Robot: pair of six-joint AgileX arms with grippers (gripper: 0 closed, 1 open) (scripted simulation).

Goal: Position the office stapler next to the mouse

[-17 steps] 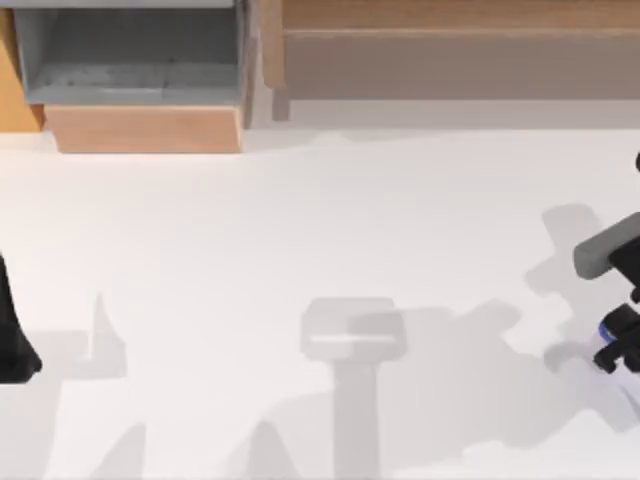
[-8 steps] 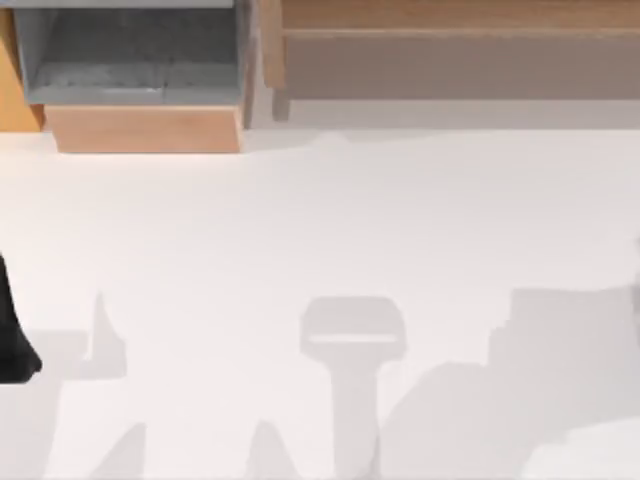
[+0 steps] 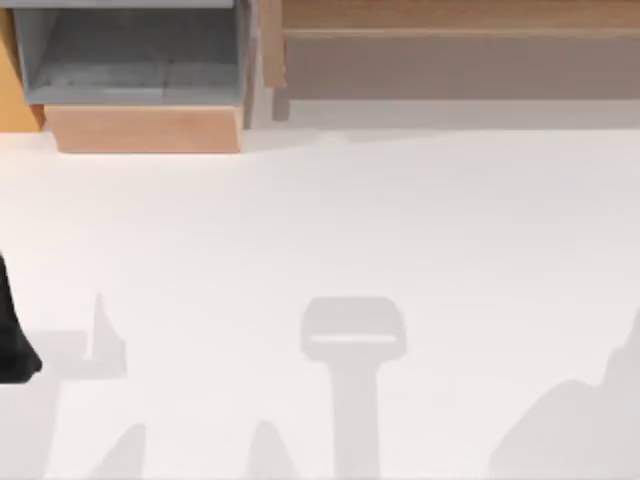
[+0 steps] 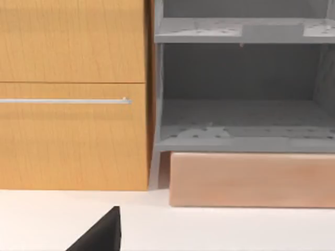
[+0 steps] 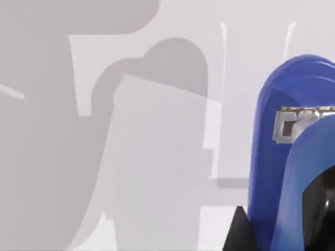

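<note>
Right arm: the office stapler (image 5: pixel 293 157) sits close under the right wrist camera, bright blue, its metal staple slot exposed, the white counter (image 5: pixel 157 130) behind it. A dark wedge beside its lower edge may be part of the right gripper; whether its jaws are pinching the stapler or spread beside it cannot be told. From above, a broad arm shadow falls on the counter's near right corner.

Left arm: parked at the left edge of the top view, its dark body (image 3: pixel 12 340) over the counter. The left wrist camera faces a wooden cabinet (image 4: pixel 73 94) with a handle bar, a grey shelf unit (image 4: pixel 241 104) and a pale wooden block (image 4: pixel 251 180) beneath it; a black part of the left gripper (image 4: pixel 102 232) shows at the frame's lower edge. State of its jaws: cannot tell.

Assessment: no mouse is visible on the counter. The step in hand appears to be taking or carrying the stapler. The next move calls for locating the mouse, then setting the stapler down just beside it without contact.
</note>
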